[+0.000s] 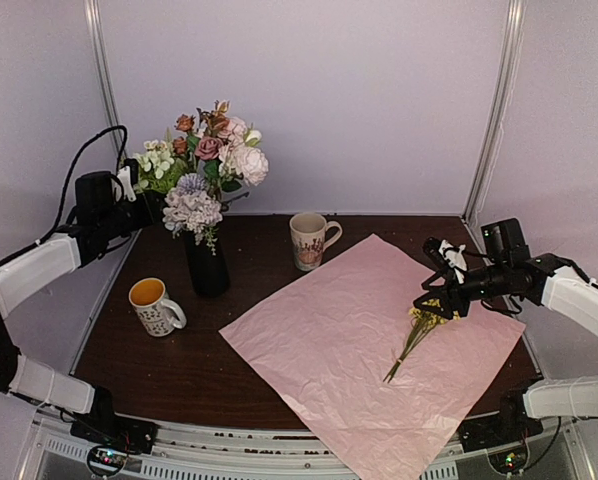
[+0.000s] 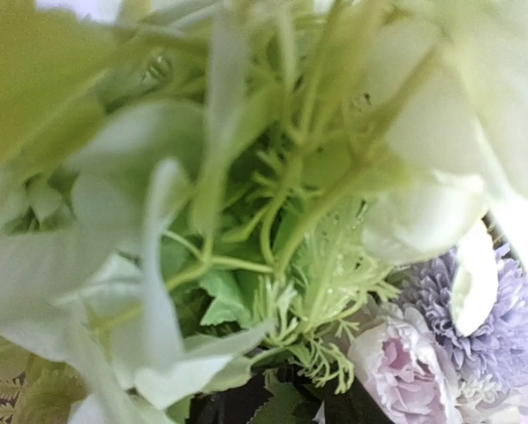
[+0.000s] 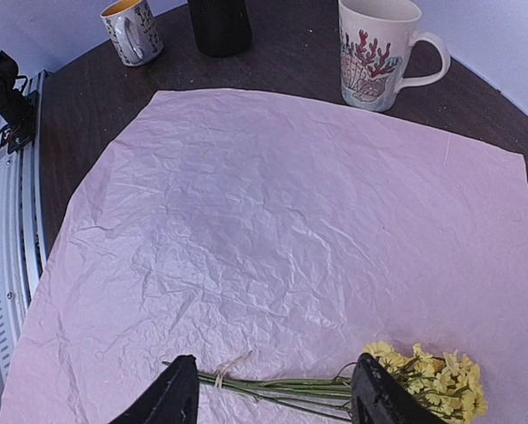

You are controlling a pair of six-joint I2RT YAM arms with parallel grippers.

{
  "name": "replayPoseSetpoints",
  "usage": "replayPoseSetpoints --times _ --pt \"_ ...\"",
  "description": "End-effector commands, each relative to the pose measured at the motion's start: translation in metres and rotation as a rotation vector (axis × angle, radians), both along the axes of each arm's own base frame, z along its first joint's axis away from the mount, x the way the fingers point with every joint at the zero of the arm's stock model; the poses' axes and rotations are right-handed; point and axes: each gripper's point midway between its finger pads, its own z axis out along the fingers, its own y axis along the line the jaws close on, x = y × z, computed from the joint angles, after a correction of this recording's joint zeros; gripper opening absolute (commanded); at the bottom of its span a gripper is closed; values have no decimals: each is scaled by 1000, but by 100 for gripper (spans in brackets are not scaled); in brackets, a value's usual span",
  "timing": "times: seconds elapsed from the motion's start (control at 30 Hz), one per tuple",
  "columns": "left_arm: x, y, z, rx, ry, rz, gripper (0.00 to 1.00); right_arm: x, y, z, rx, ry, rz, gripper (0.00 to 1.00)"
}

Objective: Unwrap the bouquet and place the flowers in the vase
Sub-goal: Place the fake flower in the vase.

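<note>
Flowers (image 1: 207, 160) stand mostly in the vase (image 1: 207, 268), a black cylinder at the back left of the table (image 1: 179, 370): pink, white, orange-red and lavender heads above green leaves. My left pincer (image 1: 154, 205) is up against their left side. Its own camera gives only a blur of pale petals and green stems, with none of its fingers in sight, so I cannot tell whether it is parted or closed.

One yellow sprig (image 3: 427, 375) lies apart from the rest on the paper sheet (image 3: 273, 203), which is spread flat and crinkled over the middle and right of the table. My right pincer (image 3: 277, 380) hangs over that sprig with its jaws wide apart, the thin stems running lengthwise from one finger toward the other, gripping nothing. A pale tie (image 3: 230, 367) binds the stems.

The cream mug (image 3: 374, 53) bears a red branching coral print. The orange-lined mug (image 1: 154, 305) carries dark marks too small to read.

The sheet's near corner hangs past the table's front edge over the metal rail (image 1: 229, 455), and its right corner reaches the right edge. The cream mug stands near the sheet's far edge. Bare dark wood lies between the orange-lined mug and the sheet's left corner.
</note>
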Motion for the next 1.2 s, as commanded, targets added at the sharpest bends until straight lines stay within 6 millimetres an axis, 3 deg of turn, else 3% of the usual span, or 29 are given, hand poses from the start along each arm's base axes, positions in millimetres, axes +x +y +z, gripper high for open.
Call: replayPoseSetpoints --times 0.0,0.23,0.4,0.6,0.93,1.17 --pt "4 3 34 -8 -91 30 40 4 0 12 5 -31 -3 59" --pt "26 -6 37 -34 -98 -4 19 5 0 10 4 -22 -8 59" --pt "31 -9 30 -61 -95 -12 0 5 -2 10 -3 -33 -12 59" --pt "24 -5 17 -59 -73 7 0 4 0 10 4 -26 -1 59" --pt "14 -12 -27 -82 22 -33 0 3 2 9 4 -17 10 59" --pt "6 -5 -15 -54 0 -4 0 2 2 12 9 -24 8 59"
